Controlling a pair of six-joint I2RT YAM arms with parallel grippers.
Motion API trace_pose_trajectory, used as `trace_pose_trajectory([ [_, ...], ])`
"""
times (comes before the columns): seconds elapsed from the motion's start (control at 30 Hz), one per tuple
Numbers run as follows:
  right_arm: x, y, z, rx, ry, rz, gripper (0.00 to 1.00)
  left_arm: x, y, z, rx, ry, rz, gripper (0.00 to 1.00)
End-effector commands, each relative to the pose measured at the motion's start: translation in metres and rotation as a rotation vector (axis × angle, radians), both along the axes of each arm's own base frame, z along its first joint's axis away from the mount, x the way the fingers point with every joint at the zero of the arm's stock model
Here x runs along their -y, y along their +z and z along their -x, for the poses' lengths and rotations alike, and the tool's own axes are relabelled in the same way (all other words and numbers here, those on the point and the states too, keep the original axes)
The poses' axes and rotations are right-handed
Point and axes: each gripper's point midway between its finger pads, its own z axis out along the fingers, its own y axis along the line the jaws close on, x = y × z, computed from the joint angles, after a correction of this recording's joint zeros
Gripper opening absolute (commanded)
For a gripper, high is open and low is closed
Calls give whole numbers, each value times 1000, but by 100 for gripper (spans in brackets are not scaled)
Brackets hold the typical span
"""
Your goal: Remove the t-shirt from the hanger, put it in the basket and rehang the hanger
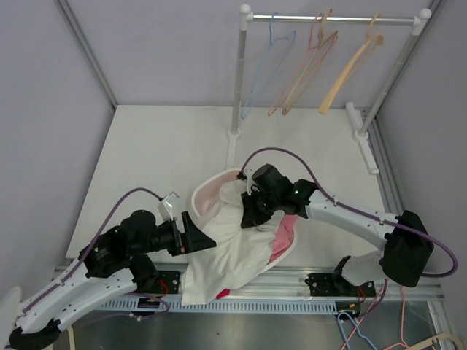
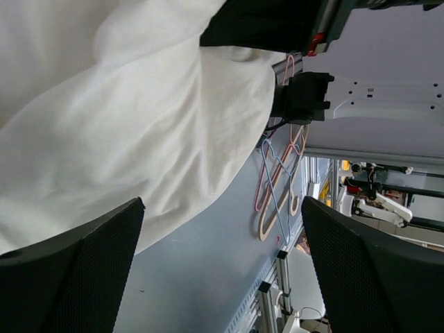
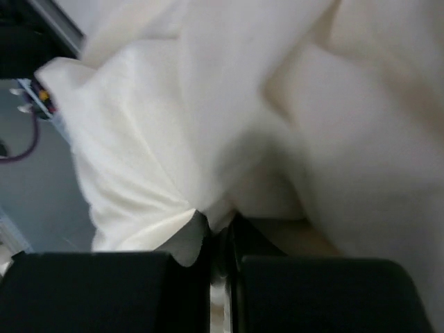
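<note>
A white t-shirt lies crumpled over a white basket and spills toward the table's near edge. The hanger inside it is hidden; only a small pink tip pokes out under the hem, and I cannot tell what it is. My right gripper reaches in from the right and is shut on a bunched fold of the t-shirt, with cloth pinched at the right gripper. My left gripper is open at the shirt's left edge. In the left wrist view the t-shirt lies beyond the empty left gripper.
A clothes rack at the back right carries four bare hangers. Pink material shows inside the basket. More loose hangers lie off the table's near right corner, by the right arm's base.
</note>
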Motion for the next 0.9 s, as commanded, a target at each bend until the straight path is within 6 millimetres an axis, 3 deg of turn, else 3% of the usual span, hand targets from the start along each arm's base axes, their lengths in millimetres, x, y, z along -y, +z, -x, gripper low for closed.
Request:
trace_pose_trajectory([
  [0.0, -36, 110, -20, 120, 11, -288, 0, -7, 25, -5, 108, 2, -11, 100],
  [0.07, -34, 142, -32, 185, -27, -321, 0, -9, 28, -5, 116, 3, -17, 100],
  [0.1, -36, 176, -40, 247, -47, -364, 0, -10, 28, -5, 122, 3, -20, 99],
  [0.3, -18, 249, -62, 416, -137, -361, 0, -13, 28, -5, 136, 6, -20, 100],
  [0.47, -21, 254, -58, 430, -133, -353, 0, -16, 30, -6, 158, 14, -25, 99],
  [0.63, -22, 198, -44, 345, -114, -237, 0, -19, 31, -8, 171, 24, -37, 100],
  [0.67, -19, 163, -39, 293, -108, -166, 0, -19, 30, -8, 174, 24, -42, 99],
  [0.73, -13, 116, -40, 234, -138, -63, 0, -20, 32, -9, 180, 27, -48, 99],
  [0.77, -4, 73, -33, 178, -140, 23, 0, -20, 33, -11, 189, 27, -52, 99],
  [0.87, -3, 11, -34, 100, -168, 103, 0, -19, 38, -14, 208, 29, -65, 99],
])
